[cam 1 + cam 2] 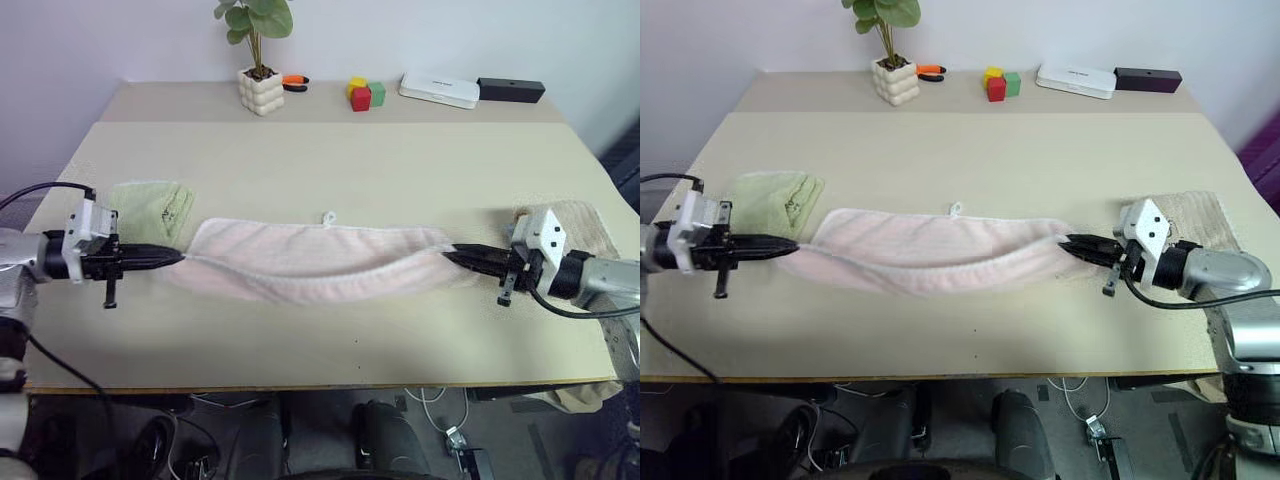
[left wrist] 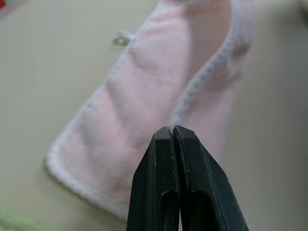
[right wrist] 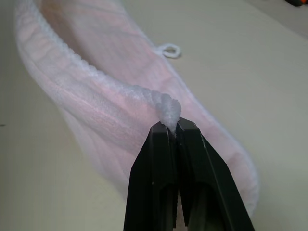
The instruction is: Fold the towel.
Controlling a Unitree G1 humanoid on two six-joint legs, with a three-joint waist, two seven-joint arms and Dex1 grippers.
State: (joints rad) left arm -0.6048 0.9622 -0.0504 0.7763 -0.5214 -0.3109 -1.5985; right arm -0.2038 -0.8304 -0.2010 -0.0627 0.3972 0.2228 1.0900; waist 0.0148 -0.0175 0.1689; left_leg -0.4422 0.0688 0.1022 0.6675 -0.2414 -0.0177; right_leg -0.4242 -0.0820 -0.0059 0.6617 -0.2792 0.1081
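Left gripper (image 1: 178, 258) jaws clamped on left end of towel (image 1: 315, 258); right gripper (image 1: 450, 256) jaws clamped on right end. Both arms low, near level, pointing inward at each other, towel stretched between them, sagging in long fold on table (image 1: 330, 170), white loop (image 1: 328, 217) on far edge. Green towel (image 1: 152, 208) behind left gripper, beige towel (image 1: 585, 225) under right wrist. Far edge: plant pot (image 1: 261, 90), coloured blocks (image 1: 365, 93), white box (image 1: 439, 90), black box (image 1: 510, 90). Pale wall behind.

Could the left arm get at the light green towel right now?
Probably not yet: the folded light green terry towel lies just beside it, nothing between, but the left pincer is shut on the pale pink fluffy towel.
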